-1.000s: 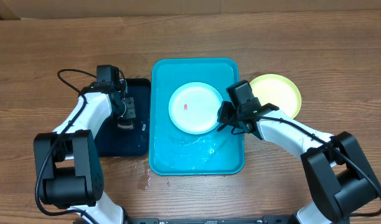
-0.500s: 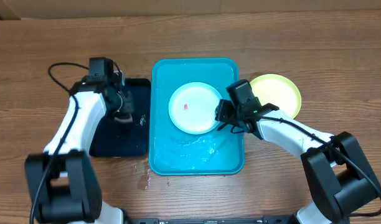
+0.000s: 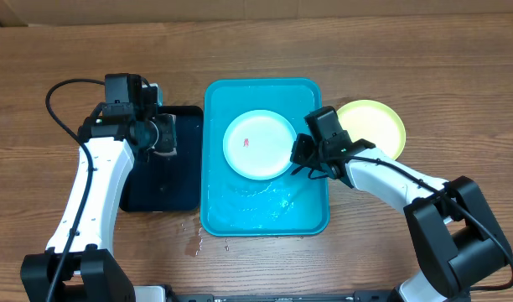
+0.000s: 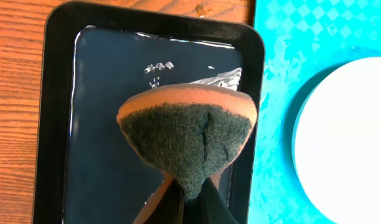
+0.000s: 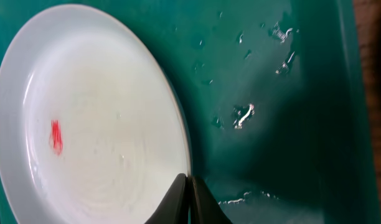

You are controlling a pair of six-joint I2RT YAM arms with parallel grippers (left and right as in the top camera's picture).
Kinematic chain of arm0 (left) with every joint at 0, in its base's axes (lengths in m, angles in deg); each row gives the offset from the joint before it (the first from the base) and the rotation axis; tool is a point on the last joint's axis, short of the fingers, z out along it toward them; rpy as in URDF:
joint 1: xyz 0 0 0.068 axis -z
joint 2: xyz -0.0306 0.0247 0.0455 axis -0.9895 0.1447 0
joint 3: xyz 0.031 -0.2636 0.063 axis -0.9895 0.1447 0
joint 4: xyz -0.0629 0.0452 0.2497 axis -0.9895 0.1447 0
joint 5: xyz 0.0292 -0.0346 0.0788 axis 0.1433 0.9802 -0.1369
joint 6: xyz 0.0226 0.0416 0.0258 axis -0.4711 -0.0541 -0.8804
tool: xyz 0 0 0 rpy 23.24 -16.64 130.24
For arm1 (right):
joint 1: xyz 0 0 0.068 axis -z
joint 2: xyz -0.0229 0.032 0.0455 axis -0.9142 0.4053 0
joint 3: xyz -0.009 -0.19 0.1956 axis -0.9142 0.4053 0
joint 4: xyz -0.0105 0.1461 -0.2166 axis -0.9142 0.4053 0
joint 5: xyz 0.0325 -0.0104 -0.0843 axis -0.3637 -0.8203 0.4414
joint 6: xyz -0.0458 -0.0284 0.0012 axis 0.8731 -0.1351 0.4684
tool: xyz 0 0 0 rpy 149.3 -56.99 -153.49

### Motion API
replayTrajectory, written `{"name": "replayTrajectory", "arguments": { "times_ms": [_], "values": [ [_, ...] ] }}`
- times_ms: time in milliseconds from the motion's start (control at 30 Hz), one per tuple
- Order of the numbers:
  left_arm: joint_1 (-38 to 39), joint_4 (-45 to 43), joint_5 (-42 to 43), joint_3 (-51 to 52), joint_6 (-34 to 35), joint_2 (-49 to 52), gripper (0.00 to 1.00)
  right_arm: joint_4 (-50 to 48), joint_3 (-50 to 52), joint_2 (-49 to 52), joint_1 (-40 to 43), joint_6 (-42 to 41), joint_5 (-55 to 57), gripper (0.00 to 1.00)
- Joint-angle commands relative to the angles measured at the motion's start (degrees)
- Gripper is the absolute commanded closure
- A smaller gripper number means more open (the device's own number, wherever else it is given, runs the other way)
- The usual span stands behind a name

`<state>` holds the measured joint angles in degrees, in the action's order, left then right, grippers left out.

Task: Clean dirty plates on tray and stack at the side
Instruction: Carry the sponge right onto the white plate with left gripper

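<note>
A light cyan plate (image 3: pixel 258 144) with a whitish centre and a small red smear (image 5: pixel 55 137) lies in the bright blue tray (image 3: pixel 265 205). My right gripper (image 3: pixel 297 155) is shut on the plate's right rim; in the right wrist view its fingers (image 5: pixel 189 186) pinch together at the edge of the plate (image 5: pixel 97 124). A yellow-green plate (image 3: pixel 372 126) sits on the table right of the tray. My left gripper (image 4: pixel 187 196) is shut on a green and orange sponge (image 4: pixel 187 134), held above the black tray (image 4: pixel 103 93).
The black tray (image 3: pixel 164 189) lies just left of the blue tray and holds a film of water. Water droplets (image 5: pixel 243 115) dot the blue tray's floor. A small puddle (image 3: pixel 194 243) wets the wooden table at the tray's front left corner.
My right gripper has closed on the plate's rim, and the plate has shifted slightly left. My left arm has risen with the sponge still in its grip.
</note>
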<state>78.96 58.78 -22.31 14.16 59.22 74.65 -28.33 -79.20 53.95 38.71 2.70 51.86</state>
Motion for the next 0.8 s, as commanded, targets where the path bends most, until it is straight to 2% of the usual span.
{"name": "replayTrajectory", "arguments": {
  "times_ms": [0, 67, 133, 200, 267, 367, 433, 600, 767],
  "values": [
    [0.76, -0.44, 1.31, -1.25, -2.86, -1.14, 0.96, 1.62, -0.28, 0.52, 0.00, -0.22, -4.87, 0.89],
    [1.36, -0.94, 2.36, -1.25, -3.89, -1.14, 0.96, 1.60, -0.31, 0.52, 0.00, -0.22, -4.90, 0.65],
    [2.12, -1.55, 3.91, -1.25, -4.09, -1.14, 0.96, 0.90, -0.31, 0.52, 0.00, -0.22, -3.87, 0.58],
    [2.84, -2.10, 4.92, -1.25, -4.07, -1.14, 0.96, -0.15, -0.28, 0.52, 0.00, -0.22, -2.56, 0.57],
    [3.52, -2.93, 6.67, -1.25, -4.04, -1.14, 0.96, -1.07, -0.28, 0.57, 0.00, -0.22, -1.66, 0.64],
    [4.79, -4.70, 10.60, -1.25, -3.98, -1.14, 0.96, -0.96, -0.28, 0.76, -0.04, -0.24, -1.38, 0.87],
    [6.16, -6.27, 13.00, -1.25, -3.78, -1.14, 0.96, -0.74, -0.28, 0.94, -0.55, -0.26, -1.44, 0.95],
    [11.39, -9.16, 14.14, -1.25, -0.20, -1.11, 0.96, -0.74, -0.28, 0.94, -2.73, -0.24, -1.53, 0.96],
    [17.07, -9.46, 13.25, -1.25, 0.07, -0.20, 0.96, 0.28, -0.28, 0.92, -3.91, -0.26, -1.60, 0.96]
  ]
}}
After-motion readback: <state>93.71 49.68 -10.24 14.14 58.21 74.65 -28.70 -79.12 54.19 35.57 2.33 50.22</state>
